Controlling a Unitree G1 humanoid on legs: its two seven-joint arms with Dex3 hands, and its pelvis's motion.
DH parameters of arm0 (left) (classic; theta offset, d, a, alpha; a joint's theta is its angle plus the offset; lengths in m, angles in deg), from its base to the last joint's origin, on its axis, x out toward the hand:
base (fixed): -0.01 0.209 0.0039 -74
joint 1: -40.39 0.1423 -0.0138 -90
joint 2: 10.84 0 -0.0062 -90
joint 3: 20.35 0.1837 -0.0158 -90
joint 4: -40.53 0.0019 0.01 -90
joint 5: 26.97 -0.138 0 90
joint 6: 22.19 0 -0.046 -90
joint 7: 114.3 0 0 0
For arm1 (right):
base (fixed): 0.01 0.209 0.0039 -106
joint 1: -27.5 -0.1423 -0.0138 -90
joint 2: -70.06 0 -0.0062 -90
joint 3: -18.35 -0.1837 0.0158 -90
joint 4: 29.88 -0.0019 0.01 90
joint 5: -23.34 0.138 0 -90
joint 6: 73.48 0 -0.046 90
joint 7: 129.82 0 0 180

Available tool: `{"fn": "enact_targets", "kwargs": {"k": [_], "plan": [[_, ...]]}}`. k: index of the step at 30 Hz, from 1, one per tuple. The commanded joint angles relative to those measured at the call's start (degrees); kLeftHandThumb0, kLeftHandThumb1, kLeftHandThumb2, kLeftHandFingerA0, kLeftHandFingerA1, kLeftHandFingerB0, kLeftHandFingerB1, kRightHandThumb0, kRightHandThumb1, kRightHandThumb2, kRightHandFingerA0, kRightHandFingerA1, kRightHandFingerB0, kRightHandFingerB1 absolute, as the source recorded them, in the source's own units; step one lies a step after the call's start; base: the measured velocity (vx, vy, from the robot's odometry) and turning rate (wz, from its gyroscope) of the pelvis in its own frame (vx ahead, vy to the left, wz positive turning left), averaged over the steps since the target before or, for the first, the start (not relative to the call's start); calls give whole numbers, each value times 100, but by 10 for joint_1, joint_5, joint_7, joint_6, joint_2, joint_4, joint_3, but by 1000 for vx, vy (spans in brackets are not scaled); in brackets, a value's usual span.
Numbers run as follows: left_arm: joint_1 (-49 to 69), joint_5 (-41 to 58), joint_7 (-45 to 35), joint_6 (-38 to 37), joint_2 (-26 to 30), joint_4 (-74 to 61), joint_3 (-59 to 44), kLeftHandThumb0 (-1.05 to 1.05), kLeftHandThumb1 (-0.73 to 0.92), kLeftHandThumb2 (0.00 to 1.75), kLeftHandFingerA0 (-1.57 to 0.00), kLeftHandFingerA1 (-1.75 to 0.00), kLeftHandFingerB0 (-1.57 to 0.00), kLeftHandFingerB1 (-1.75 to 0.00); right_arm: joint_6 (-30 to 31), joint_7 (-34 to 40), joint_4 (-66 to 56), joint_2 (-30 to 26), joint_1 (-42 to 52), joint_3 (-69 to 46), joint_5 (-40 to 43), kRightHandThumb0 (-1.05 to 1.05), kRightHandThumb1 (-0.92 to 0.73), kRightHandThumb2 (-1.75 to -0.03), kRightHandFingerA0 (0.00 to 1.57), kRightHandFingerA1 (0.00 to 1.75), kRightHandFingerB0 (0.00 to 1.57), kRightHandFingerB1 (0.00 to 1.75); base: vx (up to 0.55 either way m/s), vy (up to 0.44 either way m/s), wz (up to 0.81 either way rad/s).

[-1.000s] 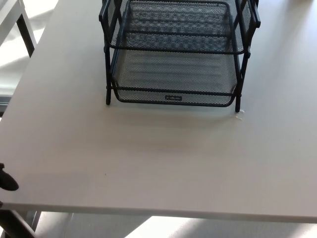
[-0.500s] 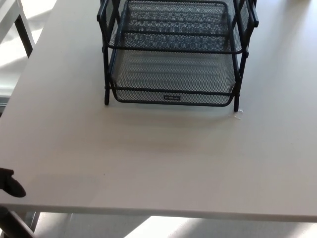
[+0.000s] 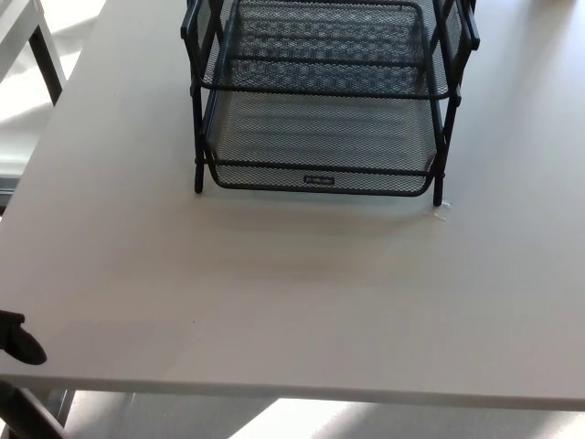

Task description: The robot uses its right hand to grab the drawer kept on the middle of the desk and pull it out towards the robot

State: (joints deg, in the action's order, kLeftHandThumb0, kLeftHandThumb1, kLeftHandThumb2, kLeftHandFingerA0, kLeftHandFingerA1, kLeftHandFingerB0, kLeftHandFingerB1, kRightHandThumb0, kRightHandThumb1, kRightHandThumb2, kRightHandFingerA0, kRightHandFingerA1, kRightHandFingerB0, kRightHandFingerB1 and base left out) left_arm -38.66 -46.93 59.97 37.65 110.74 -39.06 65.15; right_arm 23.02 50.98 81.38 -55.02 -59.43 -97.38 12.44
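Nothing on the desk has moved: drawer sits seated in its rack; left hand barely peeks in, fingers unreadable, right hand unseen.

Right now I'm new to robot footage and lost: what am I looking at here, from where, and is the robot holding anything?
This single picture comes from a camera on a humanoid robot's head, looking down at a pale desk. On it stands a black wire-mesh tray rack with a lower drawer, not yet touched. The small black shape at the left edge seems to be part of the robot's left hand, too little to tell open or shut. The right hand is not in view. Nothing is held.
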Motion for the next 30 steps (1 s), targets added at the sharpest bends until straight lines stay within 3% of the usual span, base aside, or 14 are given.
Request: {"fn": "enact_targets", "kwargs": {"k": [1, 4, 5, 8, 9, 10, 11, 12, 15, 20, 24, 25, 27, 30], "plan": [[-2, -7, -10, -11, 8, 5, -7, -27, 57, 58, -75, -79, -81, -58, 20, 4, -144, -17, -37, -16, -15, -69, -63, -59, 30, 83, 17, 55, 0, 0, 0], [-2, -5, -9, -17, 8, 7, -8, -26, 57, 58, -75, -80, -81, -58, 38, -10, -214, 2, -61, -10, 4, -55, -61, -59, 27, 63, 21, 45, 0, 0, 0], [0, -4, -12, -13, 9, 4, -8, -27, 57, 58, -73, -80, -80, -59, 6, -7, -230, 13, -75, 0, 11, -46, -57, -58, 25, 54, 24, 38, 0, 0, 0], [0, -7, -11, -12, 10, 2, -8, -27, 57, 58, -73, -80, -80, -58, -14, -11, -250, 19, -83, 10, 10, -44, -57, -58, 28, 48, 24, 34, 0, 0, 0], [-2, -6, -14, -11, 10, 4, -7, -28, 57, 58, -74, -81, -80, -59, -14, 1, -280, 28, -93, 24, -6, -45, -55, -57, 49, 75, 29, 32, 0, 0, 0], [-2, -6, -14, -10, 8, 5, -7, -27, 57, 58, -75, -80, -81, -58, 2, -11, -317, 34, -99, 33, -1, -45, -44, -76, 37, 65, 19, 43, 0, 0, 0], [-5, -9, -6, -18, 6, 10, -7, -26, 56, 56, -77, -82, -83, -58, 3, -23, -344, 36, -101, 40, 6, -36, -57, -58, 30, 51, 24, 29, 0, 0, 0], [-5, -12, -3, -17, 5, 10, -7, -27, 56, 57, -77, -82, -82, -58, -15, -24, -354, 42, -109, 48, 10, -34, -57, -58, 29, 44, 25, 30, 0, 0, 0], [-2, -12, -5, -12, 6, 4, -8, -26, 56, 57, -76, -84, -82, -59, -21, -27, -392, 58, -137, 90, 1, -47, -58, -59, 27, 49, 25, 30, 0, 0, 0], [0, -13, -9, -9, 7, -2, -9, -27, 57, 57, -76, -83, -81, -59, 62, -57, -451, 77, -182, 145, -9, -43, -57, -58, 20, 47, 21, 31, 0, 0, 0], [-2, -8, -10, -18, 7, 9, -9, -27, 57, 57, -76, -80, -80, -58, 111, -71, -468, 98, -256, 250, -89, -44, -56, -58, 22, 41, 22, 29, 0, 0, 0], [-2, -8, -9, -20, 7, 10, -9, -27, 57, 58, -75, -79, -81, -58, 106, -74, -462, 104, -264, 258, -84, -48, -52, -71, 14, 47, 16, 36, 0, 0, 0], [-2, -9, -7, -23, 6, 11, -9, -27, 57, 57, -76, -80, -81, -59, 83, -79, -444, 119, -285, 276, -70, -44, -59, -58, 14, 41, 20, 28, 0, 0, 0], [0, -12, -7, -20, 4, 7, -10, -27, 57, 57, -75, -80, -81, -59, 92, -93, -430, 149, -326, 311, -74, -46, -58, -58, 9, 41, 15, 30, 0, 0, 0]]}}
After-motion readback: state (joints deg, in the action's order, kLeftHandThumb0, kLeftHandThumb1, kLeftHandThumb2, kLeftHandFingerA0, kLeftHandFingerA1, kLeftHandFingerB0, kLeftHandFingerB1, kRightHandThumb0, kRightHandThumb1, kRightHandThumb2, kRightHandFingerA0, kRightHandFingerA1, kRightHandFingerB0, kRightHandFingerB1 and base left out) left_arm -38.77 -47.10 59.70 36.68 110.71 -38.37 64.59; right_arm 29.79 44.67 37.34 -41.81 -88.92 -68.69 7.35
